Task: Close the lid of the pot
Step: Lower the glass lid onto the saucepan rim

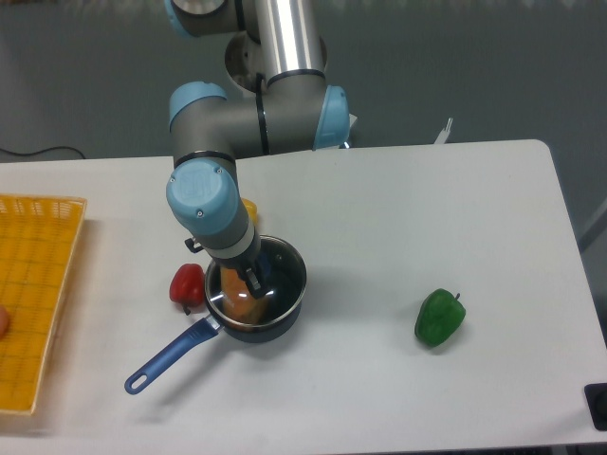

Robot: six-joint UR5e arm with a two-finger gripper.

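Note:
The pot [282, 320] is a small dark grey saucepan left of the table's middle, its blue handle [171, 355] pointing toward the front left. The pot lid [282, 273], clear glass with a metal rim, lies roughly level over the pot's mouth. An orange item [237, 301] shows through the glass. My gripper [250, 281] reaches straight down onto the lid's centre with its fingers closed there. The knob is hidden by the fingers and wrist.
A red pepper [187, 284] sits just left of the pot, touching or nearly touching it. A green pepper [439, 318] lies at the right. A yellow basket [33, 284] stands at the left edge. A small yellow item [250, 207] peeks out behind my arm.

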